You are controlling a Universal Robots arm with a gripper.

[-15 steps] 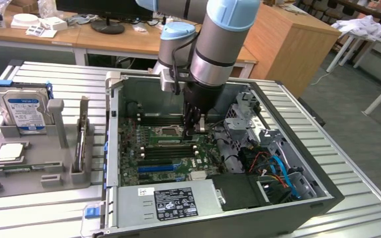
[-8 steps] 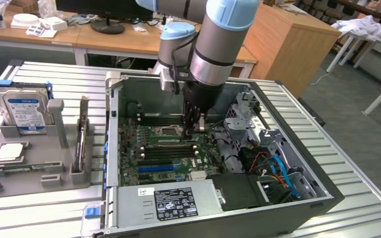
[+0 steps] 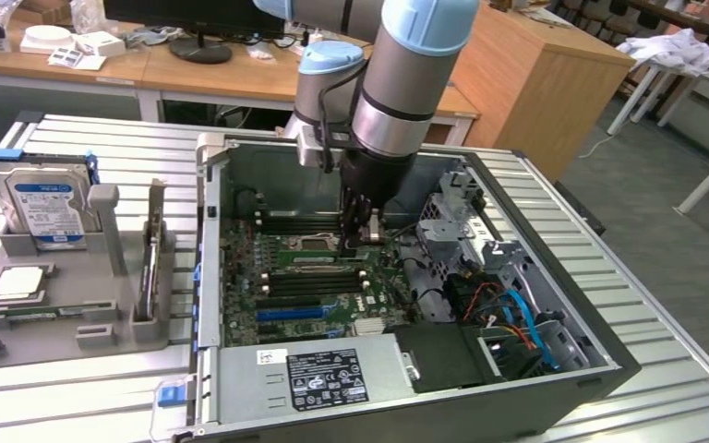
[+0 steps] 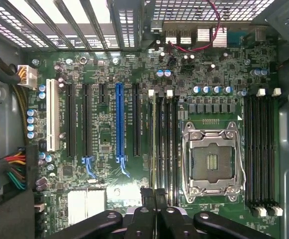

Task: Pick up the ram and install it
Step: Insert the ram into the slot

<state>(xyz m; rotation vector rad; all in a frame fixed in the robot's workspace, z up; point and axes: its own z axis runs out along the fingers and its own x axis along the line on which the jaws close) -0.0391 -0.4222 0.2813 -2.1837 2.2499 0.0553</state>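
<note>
The gripper (image 3: 365,238) hangs inside the open computer case (image 3: 515,411). Its 2 fingers (image 4: 146,199) are closed on the thin ram stick. The tips sit just above the motherboard (image 4: 104,149), at the end of a bank of memory slots (image 4: 164,144) beside the processor socket (image 4: 213,159). The ram (image 3: 155,249) is held in the gripper, inside the case, over the memory slots.
</note>
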